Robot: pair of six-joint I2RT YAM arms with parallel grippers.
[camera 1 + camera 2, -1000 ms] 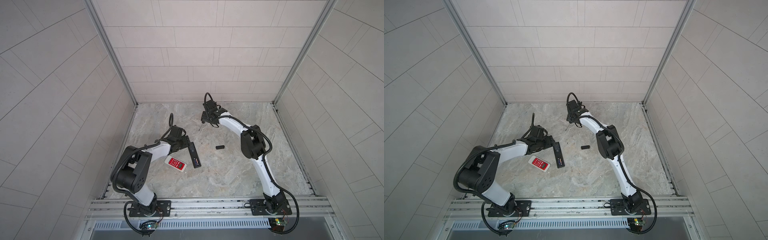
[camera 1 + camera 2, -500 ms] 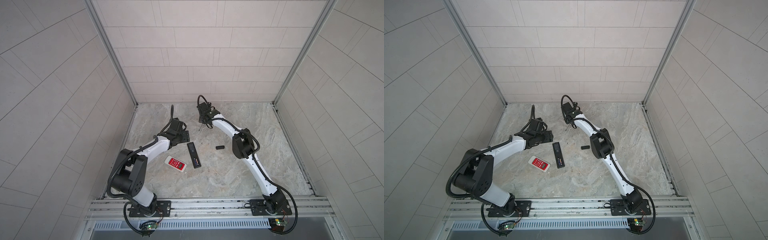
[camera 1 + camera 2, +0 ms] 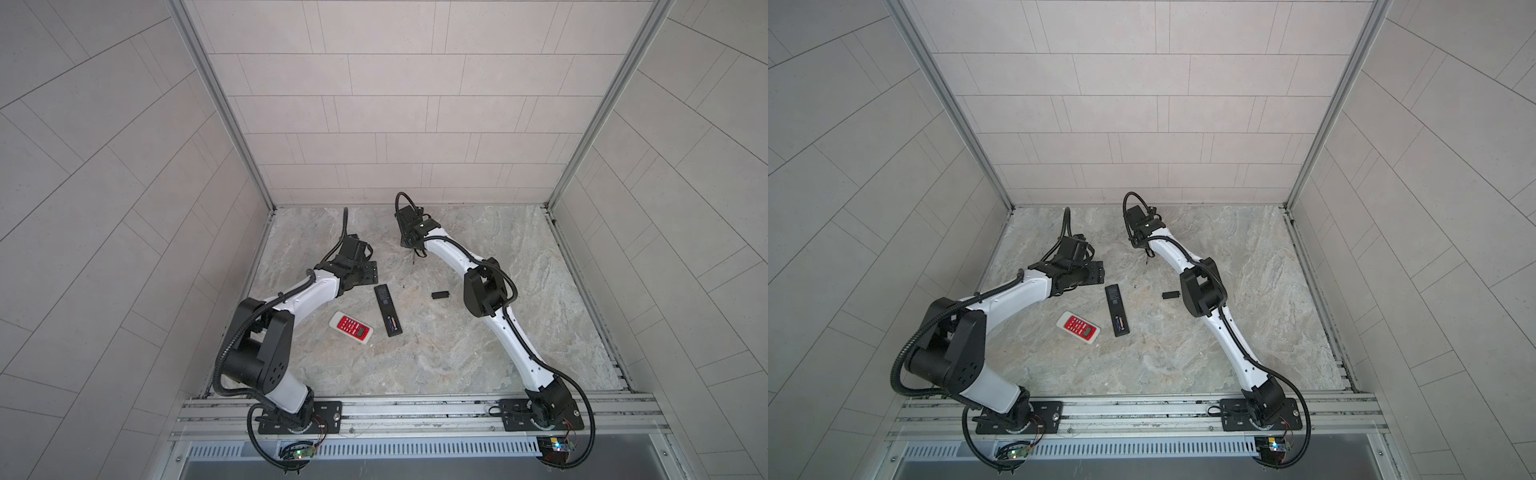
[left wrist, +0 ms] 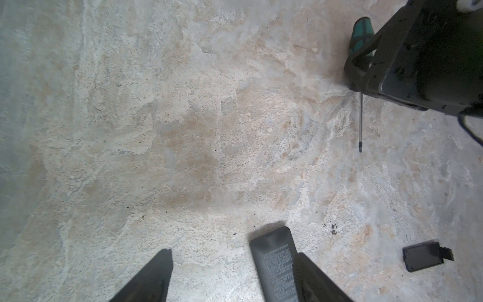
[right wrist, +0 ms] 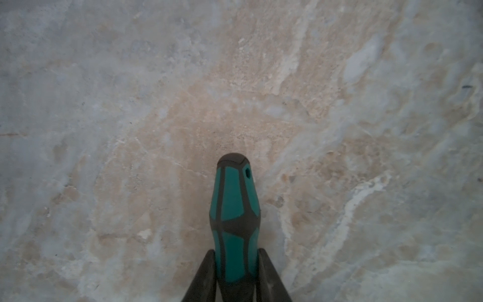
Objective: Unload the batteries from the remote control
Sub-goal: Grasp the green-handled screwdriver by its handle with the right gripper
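Batteries (image 3: 392, 323): inside the open compartment of the black remote control (image 3: 386, 305), at its near end, not yet taken out.
Black remote control: lies back side up on the marble table (image 3: 457, 353), beside a white remote (image 3: 351, 327) with red keypad.
Battery cover (image 3: 440, 295): loose on the table, apart from both remotes.
Left gripper (image 4: 232, 253): wide open, holds nothing. The far end of the black remote shows between its fingers.
Right gripper (image 5: 236, 261): closed on the green handle of the screwdriver (image 5: 235, 209), well apart from the batteries.
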